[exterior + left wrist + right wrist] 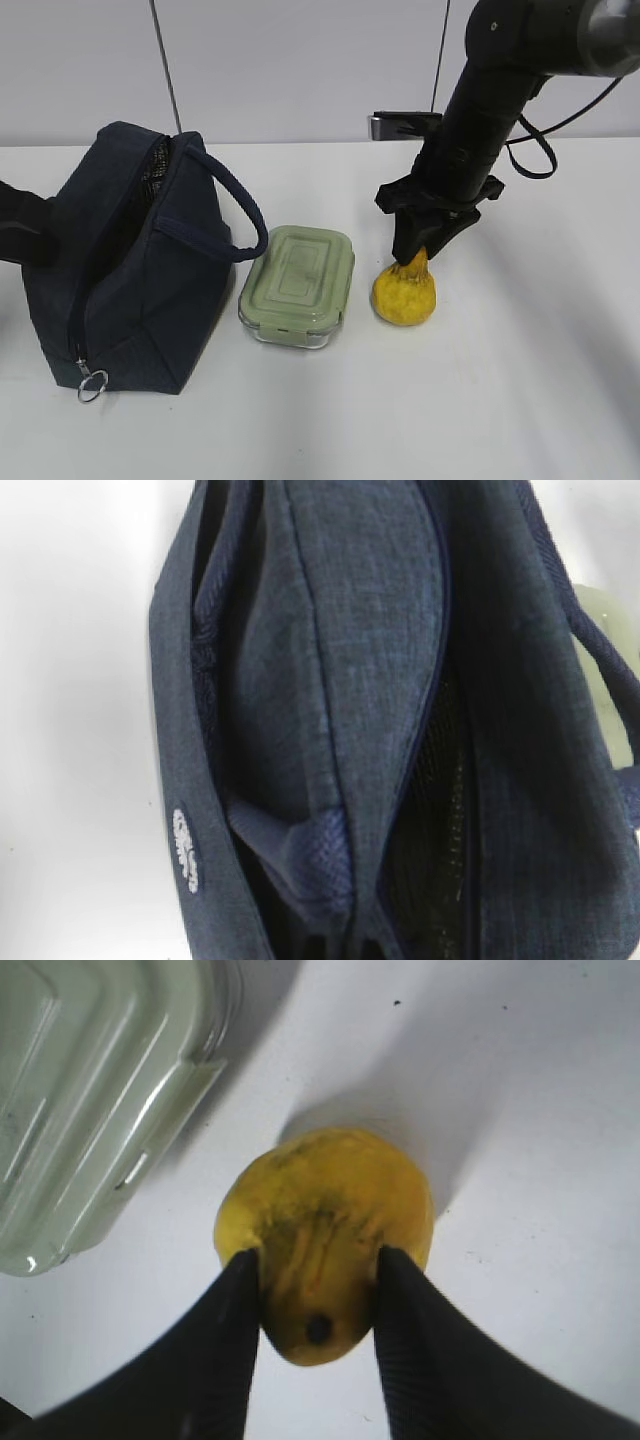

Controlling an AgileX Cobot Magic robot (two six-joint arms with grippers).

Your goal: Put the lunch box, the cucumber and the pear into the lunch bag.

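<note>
The yellow pear (404, 293) sits upright on the white table just right of the lunch box (298, 285), whose sage-green lid is on. My right gripper (420, 255) comes down from above and is closing on the pear's neck (330, 1220), one black finger (235, 1330) on each side. The navy lunch bag (130, 280) stands at the left with its top open and its handle hanging over. My left gripper (20, 235) is against the bag's left side; its fingertips are hidden, and the flap and strap bunch towards it (330, 880). The cucumber is out of view.
The bag's metal ring pull (91, 385) hangs at its near corner. The lunch box (90, 1090) lies close to the left of the pear. A black bracket (400, 124) and a cable are on the right arm.
</note>
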